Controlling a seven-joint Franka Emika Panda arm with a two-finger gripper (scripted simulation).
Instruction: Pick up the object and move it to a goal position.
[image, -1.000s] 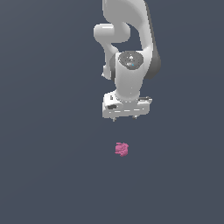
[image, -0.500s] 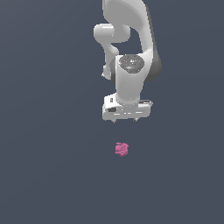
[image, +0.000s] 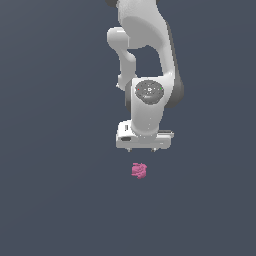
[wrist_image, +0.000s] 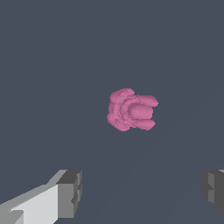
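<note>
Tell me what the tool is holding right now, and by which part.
Nothing is held. The tool is open, its fingers spread wide with bare floor between them, and the pink blob lies apart from them, ungrasped.

place: simulated test scene, not a real room | evidence: flat, even dark grey-blue ground (image: 50, 200) filling both views, with no walls, furniture or horizon | rendering: smooth, untextured white arm (image: 145, 45) | contents: one pink lumpy object (image: 139, 170) with blocky, computer-made facets
</note>
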